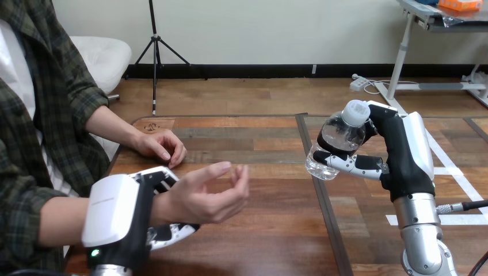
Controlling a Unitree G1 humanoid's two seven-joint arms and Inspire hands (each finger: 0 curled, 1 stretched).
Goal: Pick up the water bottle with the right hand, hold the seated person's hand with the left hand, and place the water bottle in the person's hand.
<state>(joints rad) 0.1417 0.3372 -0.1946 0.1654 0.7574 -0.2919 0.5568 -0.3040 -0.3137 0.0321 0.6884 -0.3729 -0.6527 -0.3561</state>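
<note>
Above the wooden bench (pixel 276 230), the right hand (pixel 403 161) grips a tilted water bottle (pixel 336 144), well apart from the person's hand (pixel 210 192), thumb up, its wrist clasped by the left hand (pixel 124 218).

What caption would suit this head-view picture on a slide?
Robot's right hand holds a tilted water bottle while its left hand clasps the person's wrist.

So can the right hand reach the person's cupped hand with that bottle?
Probably yes. The right hand holds the water bottle, and only bare table lies between it and the person's cupped hand, which the left hand grips at the wrist.
</note>
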